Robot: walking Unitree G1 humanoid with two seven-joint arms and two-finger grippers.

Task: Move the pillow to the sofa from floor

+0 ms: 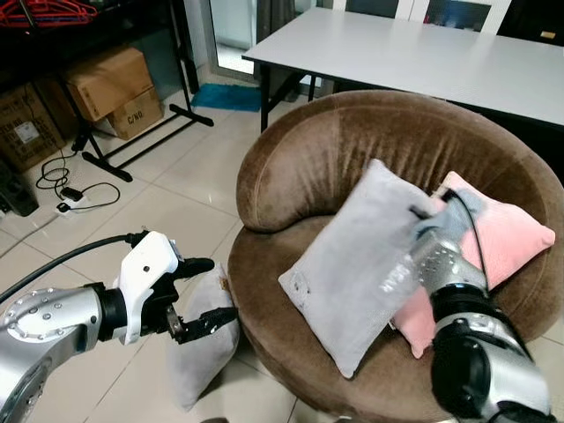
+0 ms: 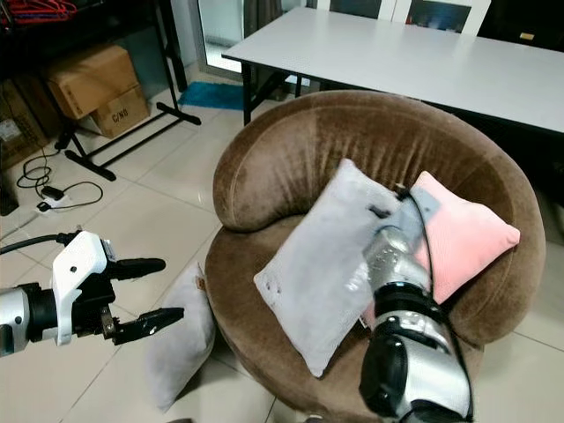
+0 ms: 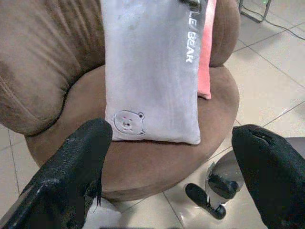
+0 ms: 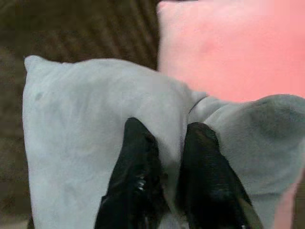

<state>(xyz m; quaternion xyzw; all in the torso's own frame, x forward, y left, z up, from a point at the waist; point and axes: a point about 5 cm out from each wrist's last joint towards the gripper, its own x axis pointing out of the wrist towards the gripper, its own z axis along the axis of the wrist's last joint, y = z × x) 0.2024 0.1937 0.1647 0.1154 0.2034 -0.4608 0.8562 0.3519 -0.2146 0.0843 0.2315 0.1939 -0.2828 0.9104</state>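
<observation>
The grey bear-print pillow [image 1: 361, 264] stands tilted on the round brown sofa [image 1: 300, 167], leaning against a pink cushion [image 1: 511, 242]; white lettering runs along its side; the right gripper [image 4: 164, 171] pinches its upper right edge, fingers nearly together, fabric bunched between them; the left gripper [image 1: 204, 293] hangs wide apart over a second grey pillow [image 1: 198, 352] on the tiled floor [image 1: 176, 194], partly hidden by the sofa.

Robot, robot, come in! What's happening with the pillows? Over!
Right gripper pinching grey plush pillow on round brown sofa. Left gripper open beside second grey pillow on floor. Nothing blocking.
</observation>
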